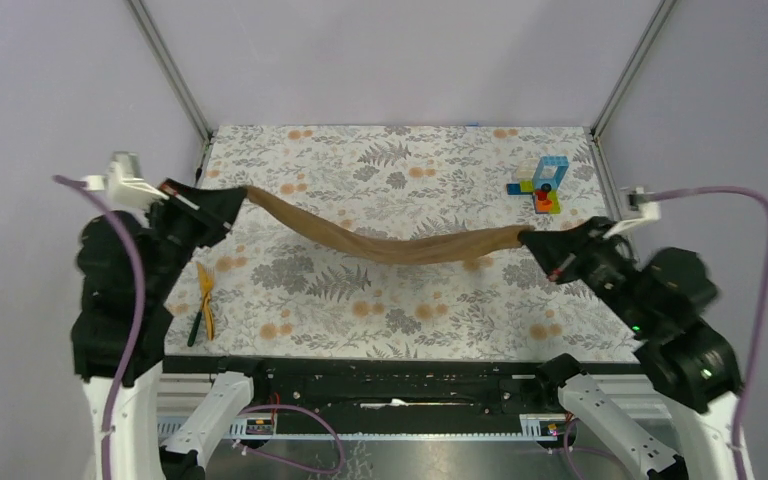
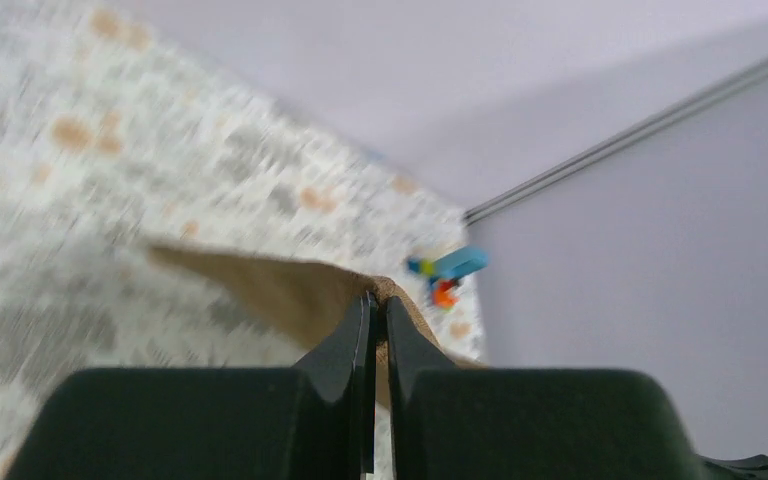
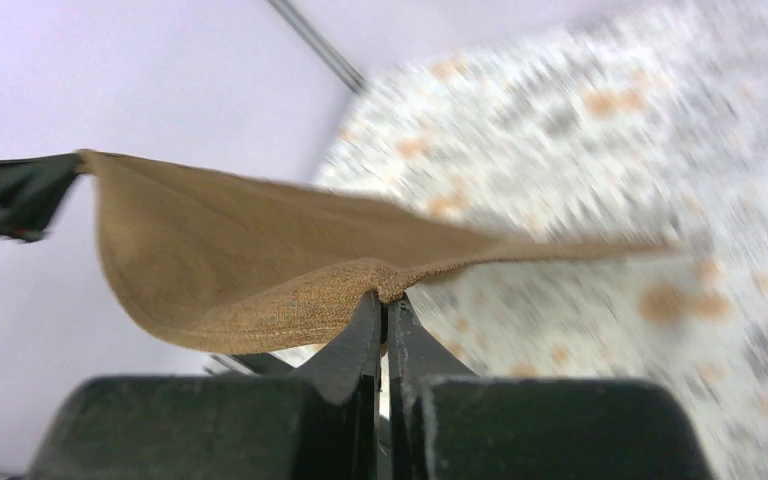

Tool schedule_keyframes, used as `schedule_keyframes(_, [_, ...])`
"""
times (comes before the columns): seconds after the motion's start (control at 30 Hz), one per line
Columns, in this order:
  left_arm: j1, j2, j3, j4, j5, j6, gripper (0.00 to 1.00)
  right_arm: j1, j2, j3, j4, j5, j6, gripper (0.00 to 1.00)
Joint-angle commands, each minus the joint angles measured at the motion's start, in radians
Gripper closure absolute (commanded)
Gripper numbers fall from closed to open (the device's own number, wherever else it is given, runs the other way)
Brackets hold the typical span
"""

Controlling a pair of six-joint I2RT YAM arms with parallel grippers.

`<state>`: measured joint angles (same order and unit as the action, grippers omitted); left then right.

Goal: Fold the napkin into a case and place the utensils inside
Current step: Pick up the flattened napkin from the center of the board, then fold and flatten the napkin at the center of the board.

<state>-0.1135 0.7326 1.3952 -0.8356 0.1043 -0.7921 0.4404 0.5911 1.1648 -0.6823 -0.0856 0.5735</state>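
Above the desk (image 1: 410,310), the napkin (image 1: 390,245) is being held aloft, left tool (image 1: 240,196) and right tool (image 1: 526,238) each clamped on an end.

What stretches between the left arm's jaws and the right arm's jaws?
A plain brown fabric napkin, clamped at each end by shut jaws and sagging above the floral table cover. The top external view shows the whole span.

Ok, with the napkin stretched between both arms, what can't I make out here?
utensils: top view, too small to count or identify; outside both wrist views.
napkin: top view shows only a narrow band, so its layers are unclear.
floral covering: blurred in both wrist views.
toy blocks: left wrist view, blurred and tiny.
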Motion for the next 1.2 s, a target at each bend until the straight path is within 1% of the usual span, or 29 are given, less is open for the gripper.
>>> schedule_keyframes(0.0, [0.000, 0.044, 0.233, 0.107, 0.075, 0.047, 1.00, 0.004, 0.001, 0.184, 0.163, -0.123, -0.033, 1.00])
schedule_keyframes(0.07, [0.000, 0.065, 0.305, 0.152, 0.072, 0.047, 1.00, 0.004, 0.011, 0.223, 0.228, -0.130, -0.025, 1.00])
schedule_keyframes(0.13, [0.000, 0.078, 0.331, 0.199, 0.041, 0.028, 1.00, 0.004, 0.027, 0.251, 0.269, -0.099, -0.039, 1.00])
schedule_keyframes(0.23, [0.000, 0.107, 0.310, 0.263, 0.008, -0.010, 1.00, 0.004, 0.085, 0.275, 0.287, 0.038, -0.032, 1.00])
schedule_keyframes(0.3, [0.000, 0.140, 0.290, 0.261, -0.058, -0.032, 1.00, 0.004, 0.142, 0.296, 0.268, 0.163, -0.010, 1.00])
schedule_keyframes(0.37, [0.000, 0.179, 0.251, 0.256, -0.148, -0.053, 1.00, 0.004, 0.220, 0.314, 0.238, 0.305, 0.011, 1.00])
schedule_keyframes(0.43, [0.000, 0.240, 0.225, 0.239, -0.233, -0.071, 1.00, 0.004, 0.305, 0.315, 0.244, 0.396, 0.006, 1.00])
schedule_keyframes(0.57, [0.000, 0.399, 0.167, 0.293, -0.328, -0.069, 1.00, 0.004, 0.494, 0.266, 0.377, 0.461, -0.049, 1.00])
schedule_keyframes(0.67, [0.001, 0.506, 0.099, 0.388, -0.366, -0.072, 1.00, -0.004, 0.669, 0.268, 0.474, 0.483, -0.121, 1.00])
schedule_keyframes(0.73, [0.004, 0.594, 0.072, 0.433, -0.385, -0.074, 1.00, -0.022, 0.791, 0.295, 0.527, 0.475, -0.159, 1.00])
schedule_keyframes(0.83, [0.013, 0.745, 0.059, 0.451, -0.412, -0.099, 1.00, -0.077, 0.976, 0.323, 0.627, 0.326, -0.196, 1.00])
schedule_keyframes(0.9, [0.029, 0.854, 0.071, 0.460, -0.384, -0.112, 1.00, -0.095, 1.109, 0.371, 0.646, 0.291, -0.221, 1.00])
schedule_keyframes(1.0, [0.054, 1.022, 0.112, 0.500, -0.324, -0.099, 1.00, -0.132, 1.320, 0.504, 0.606, 0.189, -0.215, 1.00])
schedule_keyframes(1.1, [0.079, 1.158, 0.159, 0.533, -0.257, -0.077, 1.00, -0.165, 1.495, 0.671, 0.496, 0.076, -0.202, 1.00])
schedule_keyframes(1.17, [0.086, 1.226, 0.194, 0.518, -0.226, -0.057, 1.00, -0.172, 1.577, 0.764, 0.418, 0.005, -0.219, 1.00])
